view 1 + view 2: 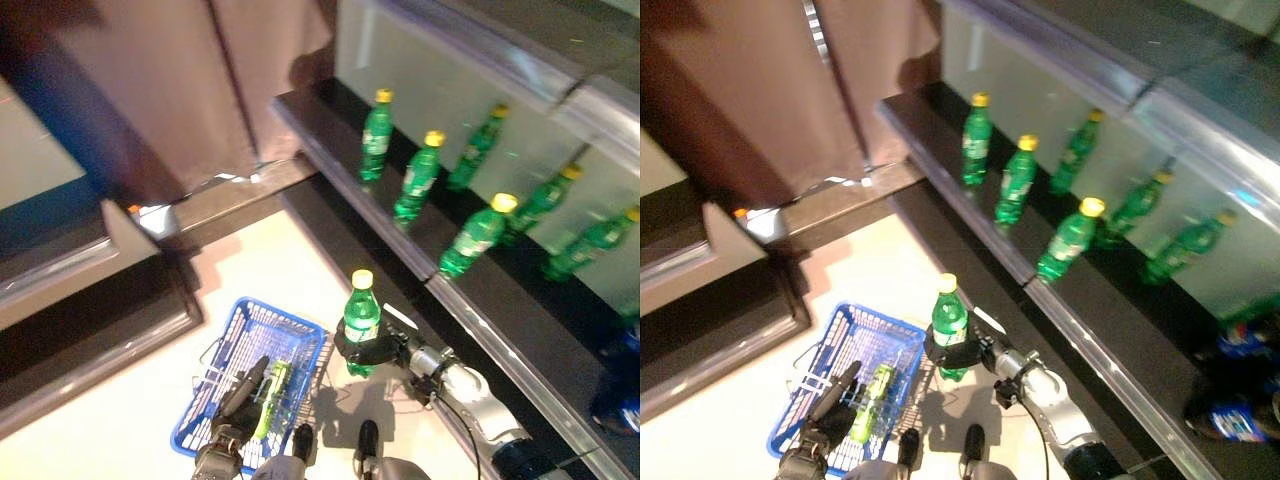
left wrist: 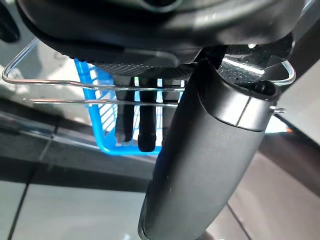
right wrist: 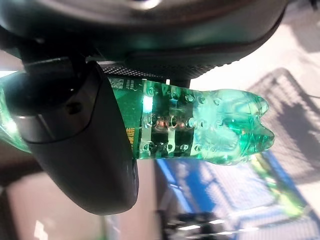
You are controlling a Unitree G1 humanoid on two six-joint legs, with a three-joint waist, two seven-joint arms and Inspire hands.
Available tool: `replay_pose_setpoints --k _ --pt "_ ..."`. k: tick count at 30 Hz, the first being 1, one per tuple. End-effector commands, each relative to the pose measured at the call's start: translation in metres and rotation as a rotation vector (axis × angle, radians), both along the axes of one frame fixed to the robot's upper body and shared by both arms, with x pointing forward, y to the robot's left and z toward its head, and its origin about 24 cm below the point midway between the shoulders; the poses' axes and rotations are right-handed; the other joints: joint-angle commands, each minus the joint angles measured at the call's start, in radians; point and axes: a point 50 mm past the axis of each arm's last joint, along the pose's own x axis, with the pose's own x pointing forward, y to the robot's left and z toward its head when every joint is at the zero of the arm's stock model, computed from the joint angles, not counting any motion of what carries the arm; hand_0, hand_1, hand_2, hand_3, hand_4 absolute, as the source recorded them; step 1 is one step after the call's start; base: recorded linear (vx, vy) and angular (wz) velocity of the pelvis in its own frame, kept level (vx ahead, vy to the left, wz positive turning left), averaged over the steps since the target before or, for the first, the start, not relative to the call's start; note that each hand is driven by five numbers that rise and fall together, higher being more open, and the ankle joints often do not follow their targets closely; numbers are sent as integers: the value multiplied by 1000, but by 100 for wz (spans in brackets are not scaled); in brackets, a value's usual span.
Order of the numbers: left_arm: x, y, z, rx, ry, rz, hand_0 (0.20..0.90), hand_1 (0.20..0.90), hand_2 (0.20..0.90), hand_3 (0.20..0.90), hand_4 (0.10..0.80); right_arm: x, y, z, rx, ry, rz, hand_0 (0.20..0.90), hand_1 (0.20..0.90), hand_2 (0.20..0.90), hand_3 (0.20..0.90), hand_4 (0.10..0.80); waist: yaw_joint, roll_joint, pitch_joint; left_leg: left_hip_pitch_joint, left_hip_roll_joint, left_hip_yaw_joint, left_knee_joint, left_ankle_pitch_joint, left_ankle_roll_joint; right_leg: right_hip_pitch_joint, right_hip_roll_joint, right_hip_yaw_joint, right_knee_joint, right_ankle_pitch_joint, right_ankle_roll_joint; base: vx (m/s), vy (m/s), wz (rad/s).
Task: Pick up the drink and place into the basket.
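My right hand (image 1: pixel 372 352) is shut on a green drink bottle (image 1: pixel 361 316) with a yellow cap, held upright over the pale floor just right of the basket. The right wrist view shows the bottle's (image 3: pixel 200 125) knobbly base past the thumb (image 3: pixel 80 140). A blue plastic basket (image 1: pixel 215 345) hangs at lower left, and my left hand (image 1: pixel 240 395) grips its wire handle (image 2: pixel 100 86). Inside the basket lies a slim lime-green item (image 1: pixel 272 395).
A dark shelf (image 1: pixel 330 165) runs diagonally along the right, with three more green bottles (image 1: pixel 420 175) standing on it and their reflections in the mirrored wall behind. Blue-labelled bottles (image 1: pixel 1240 415) sit low at far right. A dark low counter (image 1: pixel 90 300) stands left.
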Motion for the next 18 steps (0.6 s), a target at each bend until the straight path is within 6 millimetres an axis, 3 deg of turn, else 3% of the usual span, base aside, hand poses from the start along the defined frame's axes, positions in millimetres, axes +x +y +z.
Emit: replay_pose_setpoints --k 1,9,18 --pt "59 -34 51 -71 -340 -180 300 300 300 200 100 38 41 69 179 -289 25 300 300 300 200 100 47 5 -8 -29 -74 -12 19 -23 32 18 4 -36 69 -63 10 -63 -21 59" --pt "67 -78 93 -141 -482 -502 300 300 300 200 100 52 59 47 171 -149 -67 300 300 300 200 100 167 32 5 -60 -84 -99 26 5 20 39 -14 -168 73 -77 2 -6 -31 54" --pt "60 -107 134 -225 -609 -820 300 300 300 200 100 67 60 35 44 -123 -153 300 300 300 200 100 283 56 -4 -63 -98 -190 25 25 18 72 -34 -277 106 -109 -6 53 -5 46"
